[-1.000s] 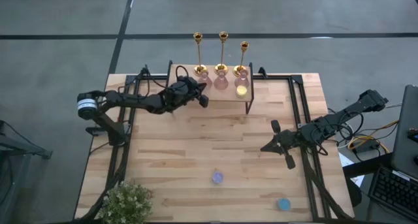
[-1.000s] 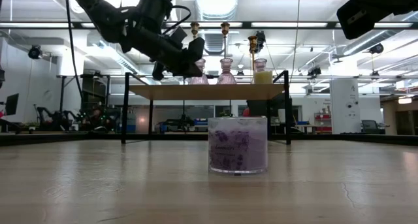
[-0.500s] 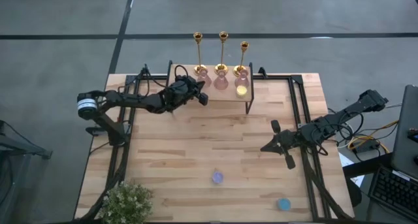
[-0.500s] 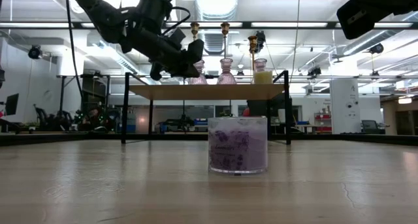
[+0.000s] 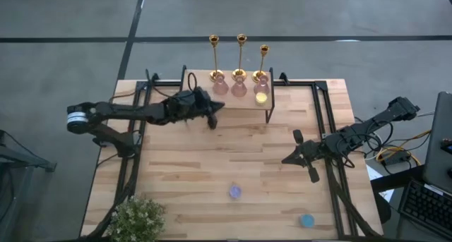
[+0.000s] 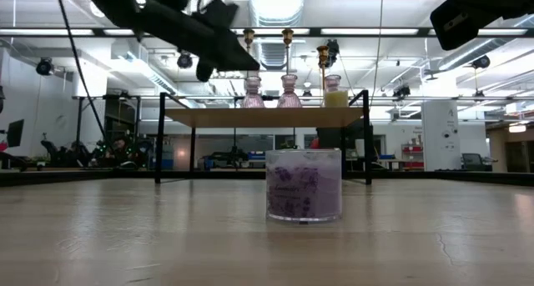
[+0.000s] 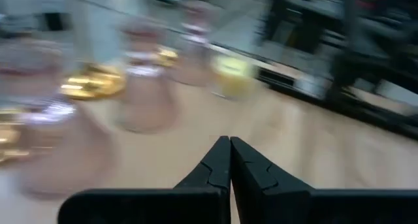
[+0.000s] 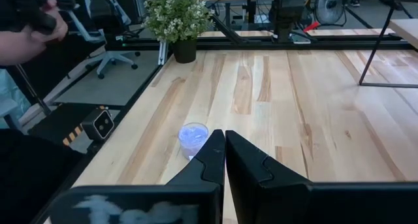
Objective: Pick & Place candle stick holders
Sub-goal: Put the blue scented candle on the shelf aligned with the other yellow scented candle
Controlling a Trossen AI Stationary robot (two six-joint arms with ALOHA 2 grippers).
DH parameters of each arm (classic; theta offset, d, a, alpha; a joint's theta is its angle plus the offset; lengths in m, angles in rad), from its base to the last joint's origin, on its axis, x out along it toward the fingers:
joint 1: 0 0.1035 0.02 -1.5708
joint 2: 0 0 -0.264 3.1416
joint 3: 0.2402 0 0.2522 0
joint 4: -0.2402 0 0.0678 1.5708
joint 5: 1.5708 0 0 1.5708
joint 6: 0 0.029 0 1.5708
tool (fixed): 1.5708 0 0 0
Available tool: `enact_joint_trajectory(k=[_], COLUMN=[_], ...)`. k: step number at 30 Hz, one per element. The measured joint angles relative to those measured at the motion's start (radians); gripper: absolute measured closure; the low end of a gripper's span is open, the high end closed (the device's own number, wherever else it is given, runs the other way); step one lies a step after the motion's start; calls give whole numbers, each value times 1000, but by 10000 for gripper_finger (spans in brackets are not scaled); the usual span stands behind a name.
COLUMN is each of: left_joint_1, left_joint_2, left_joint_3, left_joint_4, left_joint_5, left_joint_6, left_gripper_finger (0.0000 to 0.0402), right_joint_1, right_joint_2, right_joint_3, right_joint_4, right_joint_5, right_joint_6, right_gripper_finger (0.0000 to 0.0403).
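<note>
Three gold candle stick holders (image 5: 240, 57) stood in a row on the raised shelf (image 5: 229, 104) at the table's far edge. The left gripper (image 5: 212, 120), fingers pressed together and empty, hovered just beside the shelf; the right gripper (image 5: 311, 173), likewise closed, waited over the table's right side.

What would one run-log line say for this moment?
left gripper: shut, empty, by shelf | right gripper: shut, waiting | candle stick holders: on shelf

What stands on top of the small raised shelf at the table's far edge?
On the shelf stand three gold candle stick holders, pinkish glass vases and a yellow candle. The underside is hidden from above.
</note>
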Motion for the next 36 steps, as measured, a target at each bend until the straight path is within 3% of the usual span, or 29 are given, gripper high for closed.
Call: enact_joint_trajectory(k=[3,13,24,32,36], left_joint_1=[-38,-191,-204,-204,-205], left_joint_2=[-62,-326,-602,-719,-757], left_joint_3=[-57,-415,-667,-805,-812], left_joint_4=[-6,286,297,315,265], left_joint_5=[91,98,110,114,120], left_joint_6=[18,80,25,6,3], left_gripper_finger=[394,393,389,388,388], right_joint_1=[0,0,0,0,0], right_joint_2=[0,0,0,0,0], right_joint_3=[0,0,0,0,0], right_joint_4=[0,0,1,1,0], right_joint_5=[0,0,0,0,0], right_joint_6=[0,0,0,0,0], right_gripper_finger=[394,394,394,394,394])
